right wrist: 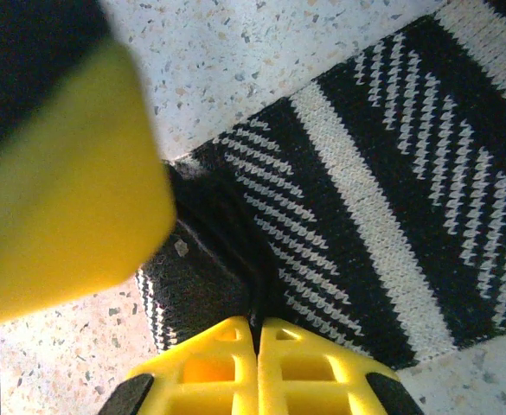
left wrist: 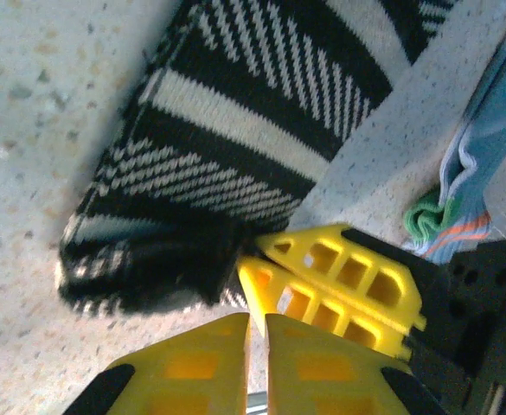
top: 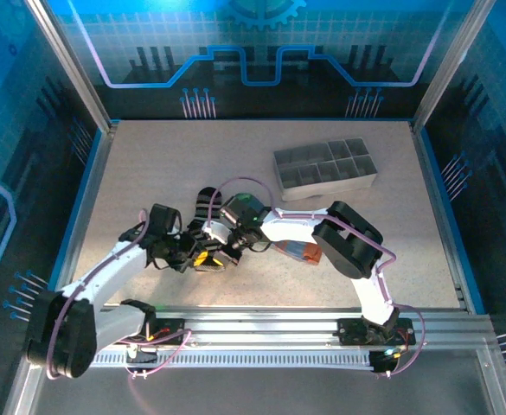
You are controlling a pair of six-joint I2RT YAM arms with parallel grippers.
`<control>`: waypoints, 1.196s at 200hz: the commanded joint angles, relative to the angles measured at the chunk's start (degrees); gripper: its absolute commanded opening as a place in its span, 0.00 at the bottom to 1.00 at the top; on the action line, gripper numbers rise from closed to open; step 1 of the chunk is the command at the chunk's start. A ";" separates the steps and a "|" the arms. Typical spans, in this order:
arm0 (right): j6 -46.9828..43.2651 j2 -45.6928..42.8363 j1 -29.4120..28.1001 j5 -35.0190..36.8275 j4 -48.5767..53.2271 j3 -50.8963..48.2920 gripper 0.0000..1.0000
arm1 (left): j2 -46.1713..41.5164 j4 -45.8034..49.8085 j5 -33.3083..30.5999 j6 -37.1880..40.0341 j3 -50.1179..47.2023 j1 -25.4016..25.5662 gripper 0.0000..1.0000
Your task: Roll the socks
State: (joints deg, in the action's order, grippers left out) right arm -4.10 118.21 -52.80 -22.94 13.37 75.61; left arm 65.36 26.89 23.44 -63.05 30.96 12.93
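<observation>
Socks of soft knit like these are light and limp. They will slump and unroll unless the fold is pinched, so the best hold is probably the doubled end itself, clamped through all its layers; a single layer would likely stretch and slip.

The black sock (top: 205, 201) lies on the counter (top: 149, 164) at about 9 o'clock of its middle, its near end doubled over into a thick dark fold. The left gripper (left wrist: 256, 324) is at that fold with its fingers still closing; whether fabric is caught between them I cannot tell. The right gripper (right wrist: 257, 327), at 3 o'clock of the left one, is pressed together, its tips touching the fold's edge. The blue-grey sock (top: 307, 252) lies at 4 o'clock of the counter's middle, partly under the right arm and apart from the black one. A grey tray (top: 322, 185) stands at 1 o'clock.

The overhead view gives the layout, but both grippers cover the fold. The left wrist view shows the fold's bulk, the right gripper's tips against it, and the blue-grey sock's green cuff at 3 o'clock. The right wrist view shows a dark crease running up to its own closed fingertips.
</observation>
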 commanded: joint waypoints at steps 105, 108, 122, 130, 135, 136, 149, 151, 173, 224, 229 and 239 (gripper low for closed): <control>-29.70 -16.30 -8.88 22.35 -22.57 -21.09 0.55 | 13.54 6.59 -10.35 5.72 2.68 0.61 0.06; -31.02 -16.01 -9.40 23.13 -22.63 -21.15 0.56 | 13.60 6.67 -10.38 5.73 2.74 0.61 0.06; -35.47 -14.46 -10.97 26.52 -22.81 -20.49 0.56 | 14.04 6.92 -10.45 6.03 3.25 0.62 0.06; -37.07 -13.22 -11.56 27.79 -22.49 -19.71 0.56 | 14.22 7.11 -10.46 6.18 3.53 0.61 0.06; -37.92 -12.45 -11.79 28.50 -22.34 -19.23 0.55 | 14.32 7.20 -10.45 6.26 3.66 0.62 0.06; -38.05 -12.29 -11.84 28.62 -22.33 -19.12 0.55 | 14.34 7.20 -10.49 6.26 3.71 0.61 0.06; -39.41 -10.18 -12.32 30.68 -22.93 -18.14 0.54 | 14.57 7.35 -10.68 6.60 4.08 0.61 0.06; -39.58 -9.78 -12.37 31.03 -22.99 -18.00 0.53 | 14.61 7.37 -10.67 6.68 4.15 0.61 0.06; -39.63 -6.21 -12.17 33.30 -23.63 -15.80 0.49 | 14.74 7.83 -10.79 7.34 4.93 0.61 0.07; -32.66 -4.43 -10.75 28.14 -15.68 -11.37 0.06 | 5.39 16.47 -14.21 4.88 9.72 -1.52 0.40; -31.93 -4.52 -10.68 27.21 -14.97 -11.32 0.03 | 3.96 17.83 -14.52 4.01 10.09 -2.22 0.43; -29.97 -4.70 -10.45 25.51 -13.70 -11.12 0.00 | 1.32 19.78 -14.21 2.19 10.01 -3.75 0.47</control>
State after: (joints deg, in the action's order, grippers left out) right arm -38.28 113.16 -64.10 6.48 -6.81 63.72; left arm 73.21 37.71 12.40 -57.65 38.85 12.01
